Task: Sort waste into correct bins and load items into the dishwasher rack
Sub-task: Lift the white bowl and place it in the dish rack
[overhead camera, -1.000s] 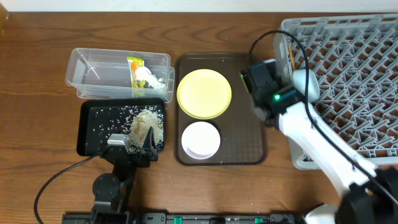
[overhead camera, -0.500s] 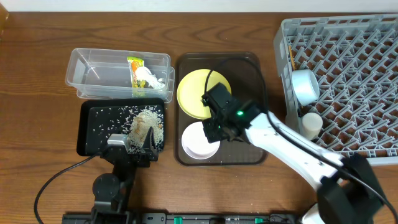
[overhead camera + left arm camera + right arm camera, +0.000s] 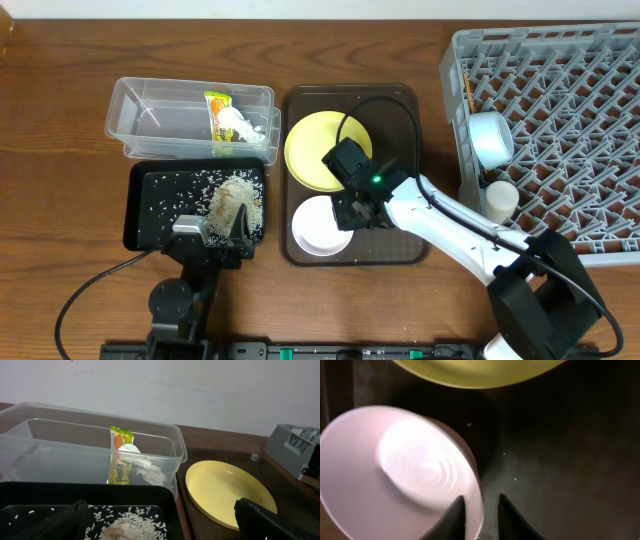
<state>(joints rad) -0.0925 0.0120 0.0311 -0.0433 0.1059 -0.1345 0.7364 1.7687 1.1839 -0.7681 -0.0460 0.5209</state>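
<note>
Two bins lay at the left of a brown wood-grain bench (image 3: 60,60), which stood against a plain white wall (image 3: 200,385). These were a clear tub (image 3: 140,115) and, just beside it on the robot's side, a black tray (image 3: 145,215). Each had its long axis running left to right.

In the tub a wrapper (image 3: 218,112) lay with its long axis front to back. A tissue (image 3: 243,128) sat just beside it on the right. Rice (image 3: 228,195) was heaped toward the right end of the black tray, with loose grains scattered to the left.

A brown serving tray (image 3: 405,120), long axis front to back, held a yellow plate (image 3: 310,140) at its far end. A white bowl (image 3: 312,228) sat mouth up at its near end.

The rack (image 3: 570,120) filled the right side. A blue bowl (image 3: 488,138) lay tilted by its left wall; which way its mouth faced could not be told. A thin chopstick (image 3: 468,95) showed just beyond it, pointing away from the robot.

The right jaws pointed down, narrowly apart, astride the white bowl's right rim. One fingertip (image 3: 456,515) was over the inside and the other over the serving tray. The left jaws were wide apart above the near edge of the black tray, facing the tub.
</note>
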